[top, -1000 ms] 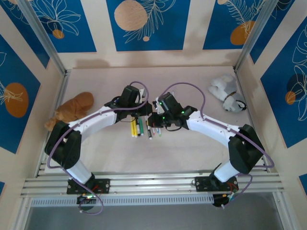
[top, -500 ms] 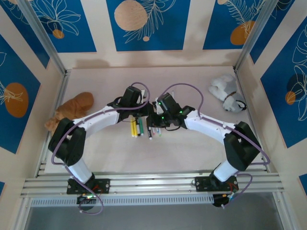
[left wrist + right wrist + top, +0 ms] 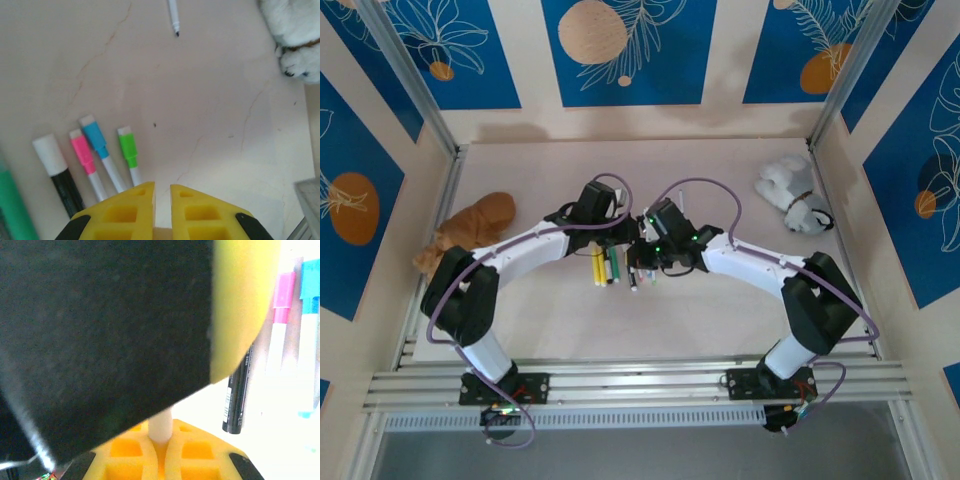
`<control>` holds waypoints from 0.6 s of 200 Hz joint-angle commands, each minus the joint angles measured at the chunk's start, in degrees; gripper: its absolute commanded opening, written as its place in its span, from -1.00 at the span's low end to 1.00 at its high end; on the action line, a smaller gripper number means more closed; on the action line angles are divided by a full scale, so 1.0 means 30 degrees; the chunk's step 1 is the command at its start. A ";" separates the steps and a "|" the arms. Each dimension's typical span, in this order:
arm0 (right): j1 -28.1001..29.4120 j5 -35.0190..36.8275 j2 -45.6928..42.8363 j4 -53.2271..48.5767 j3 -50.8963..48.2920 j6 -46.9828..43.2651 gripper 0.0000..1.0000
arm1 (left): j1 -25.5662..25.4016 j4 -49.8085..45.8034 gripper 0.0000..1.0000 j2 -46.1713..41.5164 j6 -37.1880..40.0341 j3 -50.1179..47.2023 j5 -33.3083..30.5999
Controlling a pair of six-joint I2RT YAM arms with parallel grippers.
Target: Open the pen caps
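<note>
My two grippers meet nose to nose over the table's middle, the left gripper (image 3: 625, 232) beside the right gripper (image 3: 643, 240). In the right wrist view my right gripper (image 3: 163, 430) is shut on a pen's white body (image 3: 161, 420), which runs up into the left gripper's dark bulk; that end and its cap are hidden. My left gripper (image 3: 162, 187) is shut to a thin slit with a pale strip in it. Below lie pens with pen caps on: pink (image 3: 80, 152), blue (image 3: 95, 140), green (image 3: 128, 149) and white (image 3: 49, 154).
Several pens (image 3: 605, 267) lie side by side under the grippers. An uncapped pen (image 3: 173, 12) lies farther off. A white plush toy (image 3: 792, 195) sits at the back right and a brown one (image 3: 470, 230) at the left wall.
The right gripper opened briefly and shut again on the white pen body, moving a little left toward the left gripper. The left gripper stayed shut.
</note>
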 commanded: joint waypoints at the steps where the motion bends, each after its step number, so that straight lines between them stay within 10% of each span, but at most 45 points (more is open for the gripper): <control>1: 0.1652 -0.0311 -0.2336 -0.1817 -0.1525 0.0281 -1.00 | 0.1904 -0.1403 -1.00 0.0391 0.0702 0.1513 -0.2651; 120: 0.7373 0.2319 -0.8645 -0.5415 -0.5379 0.4491 -1.00 | 0.3693 -0.2847 -1.00 0.5019 0.0757 0.8274 -0.4038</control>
